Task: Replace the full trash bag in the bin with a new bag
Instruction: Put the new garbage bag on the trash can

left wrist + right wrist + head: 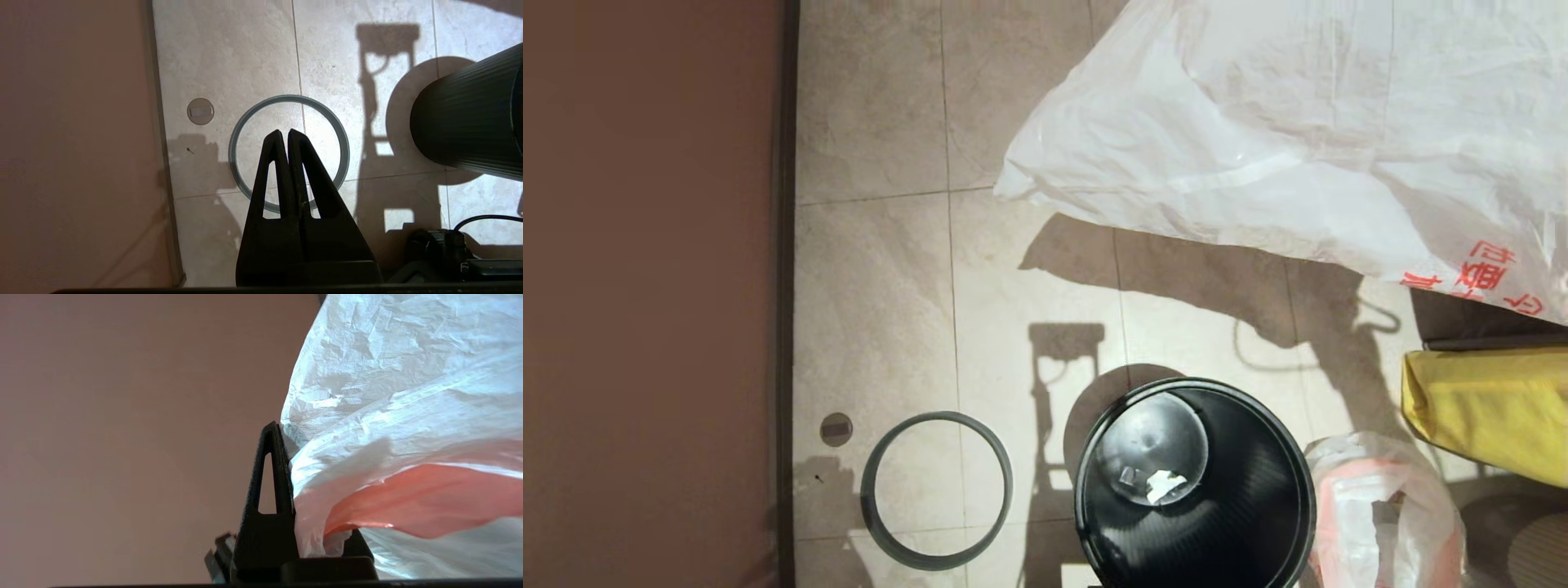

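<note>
above the tiled floor (890, 269), right gripper (292, 465) pinching the new bag (1298, 139) at its pink hem, sheet hanging over the bin (1196, 490). beside the bin: grey hoop rim (937, 490) flat, full trash bag (1380, 514) opposite. left gripper (284, 132) pressed together, over the hoop.

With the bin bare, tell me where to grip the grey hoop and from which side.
Take the grey hoop on its thin band at one spot, coming straight down from above. It lies flat on the floor tiles, apart from the bin, so one jaw probably goes inside the ring and one outside. The left gripper, shut, hangs over it.
</note>
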{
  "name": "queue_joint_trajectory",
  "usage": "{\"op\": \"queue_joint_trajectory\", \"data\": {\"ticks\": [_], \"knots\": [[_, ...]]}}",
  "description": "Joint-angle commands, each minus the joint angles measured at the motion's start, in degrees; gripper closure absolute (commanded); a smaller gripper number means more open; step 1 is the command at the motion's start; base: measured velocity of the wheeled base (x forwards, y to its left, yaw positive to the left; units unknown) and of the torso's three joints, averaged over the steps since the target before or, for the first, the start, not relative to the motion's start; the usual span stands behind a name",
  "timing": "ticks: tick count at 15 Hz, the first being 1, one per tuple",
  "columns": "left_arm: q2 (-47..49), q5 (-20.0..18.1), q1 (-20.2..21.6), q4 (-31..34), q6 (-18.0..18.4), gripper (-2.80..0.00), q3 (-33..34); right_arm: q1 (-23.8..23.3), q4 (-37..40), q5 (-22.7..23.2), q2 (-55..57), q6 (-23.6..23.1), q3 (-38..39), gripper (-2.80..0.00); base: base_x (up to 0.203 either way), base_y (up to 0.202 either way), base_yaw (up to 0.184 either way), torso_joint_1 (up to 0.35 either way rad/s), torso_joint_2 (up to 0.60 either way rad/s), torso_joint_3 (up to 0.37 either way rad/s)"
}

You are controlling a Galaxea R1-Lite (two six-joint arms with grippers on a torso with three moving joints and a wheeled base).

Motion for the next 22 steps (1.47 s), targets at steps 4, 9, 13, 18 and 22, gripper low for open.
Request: {"op": "queue_joint_trajectory", "data": {"ticks": [4, 9, 13, 18, 22], "knots": [[0.1, 0.0, 0.0, 0.0, 0.0, 0.0, 0.0, 0.0, 5.2, 0.2, -7.9, 0.2, 4.6, 0.0, 0.0, 0.0, 0.0, 0.0, 0.0, 0.203], [0.1, 0.0, 0.0, 0.0, 0.0, 0.0, 0.0, -0.3, 9.6, 1.5, -11.2, -0.4, 7.4, 0.0, 0.0, 0.0, 0.0, 0.0, 0.0, 0.202], [0.1, 0.0, 0.0, 0.0, 0.0, 0.0, 0.0, -0.3, 10.2, 1.6, -11.8, -0.9, 7.8, 0.0, 0.0, 0.0, 0.0, 0.0, 0.0, 0.205], [0.1, 0.0, -0.2, 0.0, 0.0, 0.0, 0.0, -0.3, 10.2, 2.2, -12.9, -0.9, 9.1, 0.0, 0.0, 0.0, 0.0, 0.002, 0.0, 0.199], [0.1, 0.0, -0.2, 0.0, 0.0, 0.0, 0.0, -0.4, 10.2, 2.2, -13.8, -0.9, 10.3, 0.0, 0.0, 0.0, 0.0, 0.003, 0.0, 0.204]]}}
